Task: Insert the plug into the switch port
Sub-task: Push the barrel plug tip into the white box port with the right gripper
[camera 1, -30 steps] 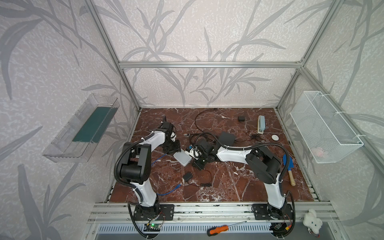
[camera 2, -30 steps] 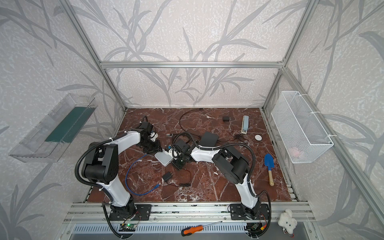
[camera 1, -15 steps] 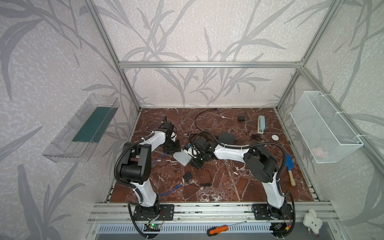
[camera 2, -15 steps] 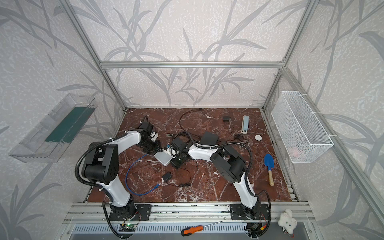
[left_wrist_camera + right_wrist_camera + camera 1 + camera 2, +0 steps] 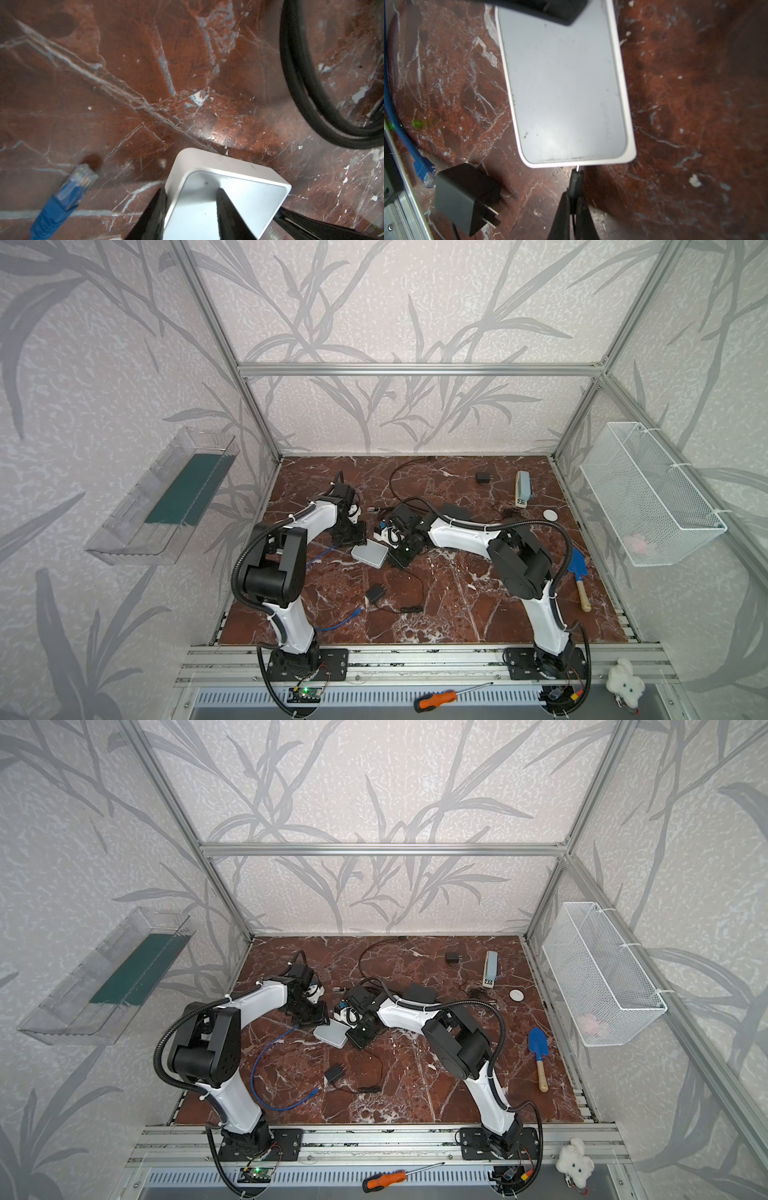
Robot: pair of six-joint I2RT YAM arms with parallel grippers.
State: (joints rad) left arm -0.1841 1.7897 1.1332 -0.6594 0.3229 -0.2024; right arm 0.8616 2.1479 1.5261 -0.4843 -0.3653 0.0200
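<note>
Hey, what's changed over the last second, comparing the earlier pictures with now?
The right arm stretched slightly leftward in the top views, carrying the right pincer, shut on the plug, up to the white switch box's edge. Nothing was grabbed or released. The left pincer still clamps the box. The box turned and shifted slightly right with it; the adapter block and blue cable stayed put.

Bright, even top views; wrist views blurry, glary.
</note>
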